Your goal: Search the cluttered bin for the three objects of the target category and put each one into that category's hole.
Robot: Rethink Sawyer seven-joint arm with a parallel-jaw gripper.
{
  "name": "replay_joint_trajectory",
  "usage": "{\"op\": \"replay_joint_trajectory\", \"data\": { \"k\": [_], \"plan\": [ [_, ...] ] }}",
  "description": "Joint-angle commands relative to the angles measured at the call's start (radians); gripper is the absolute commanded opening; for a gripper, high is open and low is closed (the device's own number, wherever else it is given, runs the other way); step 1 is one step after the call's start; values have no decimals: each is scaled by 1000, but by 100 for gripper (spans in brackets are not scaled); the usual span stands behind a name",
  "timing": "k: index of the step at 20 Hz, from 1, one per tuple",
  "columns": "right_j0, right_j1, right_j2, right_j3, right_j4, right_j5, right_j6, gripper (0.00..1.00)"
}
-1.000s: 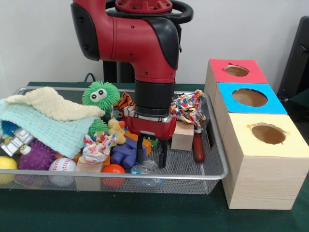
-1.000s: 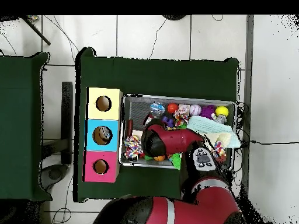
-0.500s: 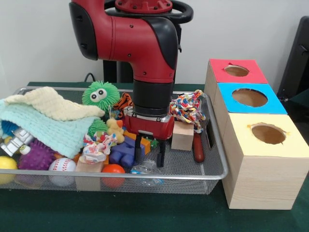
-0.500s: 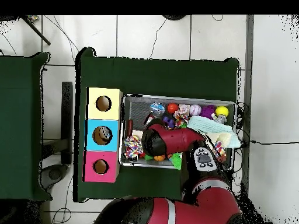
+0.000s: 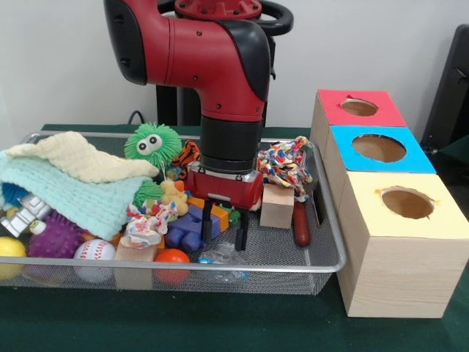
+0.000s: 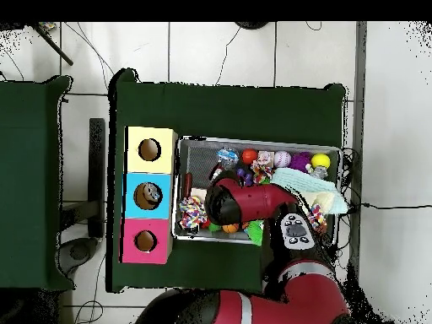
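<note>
The silver wire-mesh bin (image 5: 322, 258) full of toys sits on the green-covered counter (image 5: 220, 323), and in the front view we see the red and black arm (image 5: 212, 66) reaching down into its middle. The pincer (image 5: 223, 226) hangs with its two black fingers (image 5: 207, 221) spread apart and nothing between them, beside a blue plastic block (image 5: 183, 229) and just behind a clear crumpled plastic piece (image 5: 222, 256). Just beside the pincer stands a plain wooden block (image 5: 277, 204), with a multicoloured knotted rope toy (image 5: 286, 165) behind it. A green fuzzy ball with googly eyes (image 5: 152, 142) sits at the back, next to a mint and cream knitted cloth (image 5: 69, 183) draped over the toys at one end. Along the near rim lie a white baseball (image 5: 94, 251), an orange ball (image 5: 172, 258) and a yellow ball (image 5: 10, 249). Beside the bin stand three wooden boxes in a row, topped red (image 5: 359, 108), blue (image 5: 379, 149) and yellow (image 5: 407, 203), each with a round hole.

From overhead, we see the bin (image 6: 190, 148) on the counter (image 6: 228, 110) with the arm (image 6: 245, 202) covering its middle; the pincer is hidden beneath. The yellow box (image 6: 150, 149), blue box (image 6: 148, 195) and red box (image 6: 145, 240) line up beside the bin.
</note>
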Motion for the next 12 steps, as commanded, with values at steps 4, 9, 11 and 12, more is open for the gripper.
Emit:
{"op": "replay_joint_trajectory", "data": {
  "k": [4, 9, 11, 12],
  "plan": [
    [-16, 35, -2, -52, -93, 144, -117, 100],
    [-48, 39, 55, -45, -140, 155, -170, 100],
    [-55, 41, 67, -48, -156, 158, -176, 100],
    [-58, 42, 73, -49, -164, 159, -180, 100]
  ]
}}
